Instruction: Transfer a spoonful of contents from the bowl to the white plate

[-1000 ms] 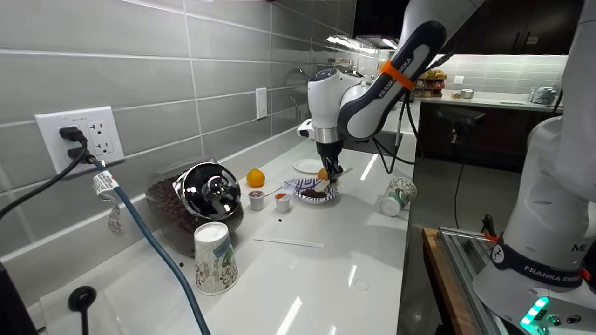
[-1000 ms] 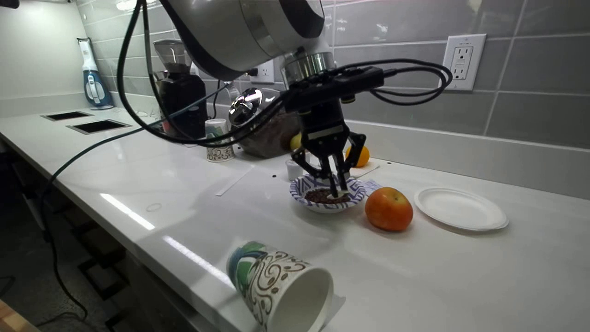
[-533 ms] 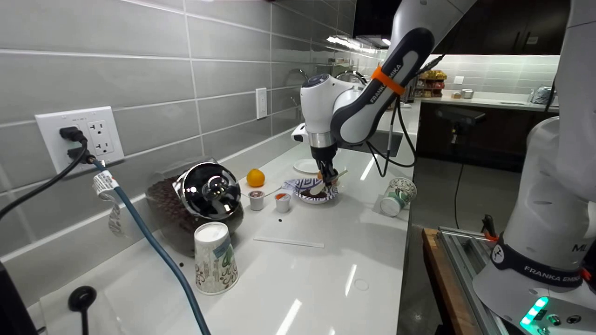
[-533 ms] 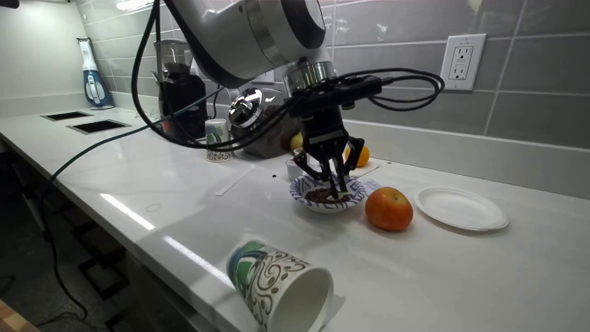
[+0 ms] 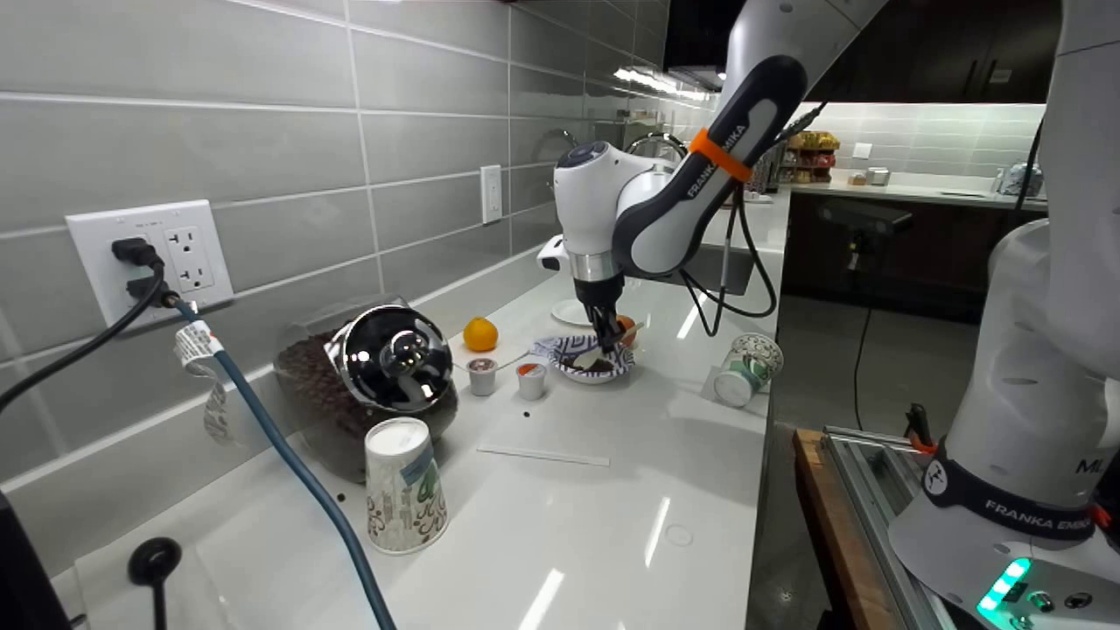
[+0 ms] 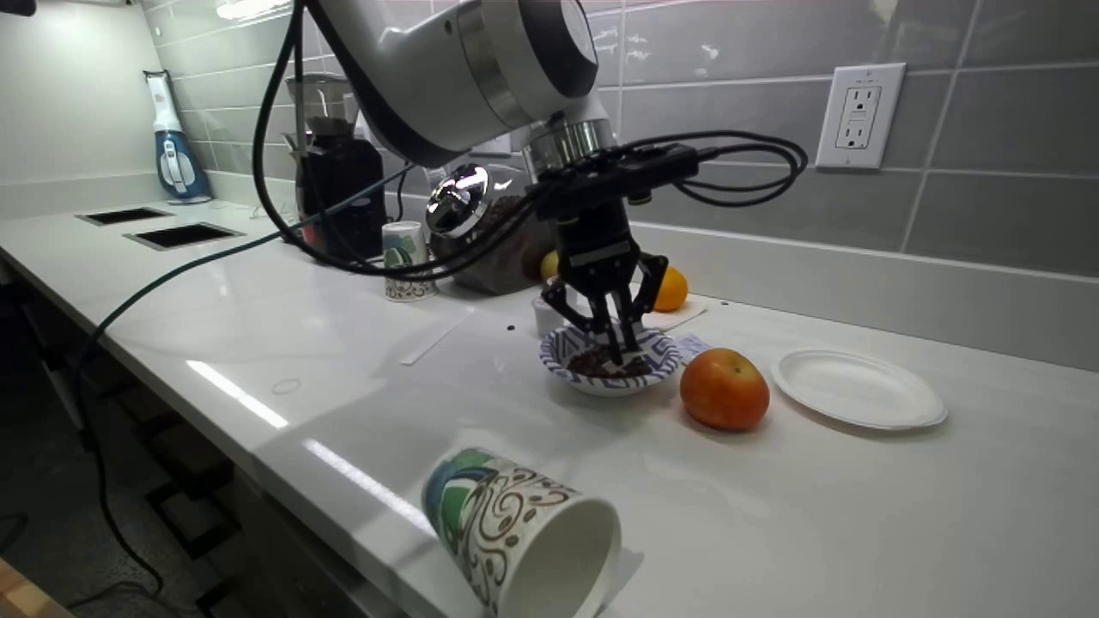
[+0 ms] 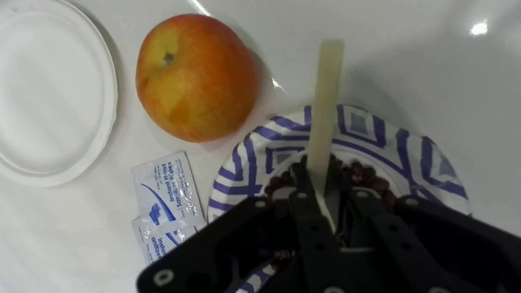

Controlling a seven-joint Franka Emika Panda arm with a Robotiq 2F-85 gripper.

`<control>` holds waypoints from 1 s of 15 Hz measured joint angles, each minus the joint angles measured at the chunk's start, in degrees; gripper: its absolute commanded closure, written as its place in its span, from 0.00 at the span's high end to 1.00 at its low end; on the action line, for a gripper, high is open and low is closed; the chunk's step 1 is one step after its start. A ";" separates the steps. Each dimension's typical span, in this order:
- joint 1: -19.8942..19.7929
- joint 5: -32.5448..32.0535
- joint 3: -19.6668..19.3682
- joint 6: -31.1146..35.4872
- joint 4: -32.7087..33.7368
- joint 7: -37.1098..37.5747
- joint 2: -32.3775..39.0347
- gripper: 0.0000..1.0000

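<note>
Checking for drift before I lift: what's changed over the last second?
In an exterior view, the gripper and the spoon clamped in it shifted left together. Nothing was newly grasped or released. The bowl, the white plate and the apple stayed put.

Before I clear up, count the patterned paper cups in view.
2: an upside-down cup near the jar, and a toppled cup near the edge of the counter.

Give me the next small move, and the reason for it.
I would probably press the spoon gently into the dark contents of the bowl: the gripper is shut on it, its pale head lies within the bowl, and no clear load shows on it.
</note>
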 measured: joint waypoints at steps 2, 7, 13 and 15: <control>0.05 0.01 0.18 0.10 0.01 0.00 0.21 0.06; 0.05 0.23 0.27 1.72 0.01 0.00 0.45 0.06; 0.04 2.06 0.35 4.54 -0.07 0.26 0.68 0.06; 0.03 3.46 0.48 5.65 -0.22 0.25 0.70 0.06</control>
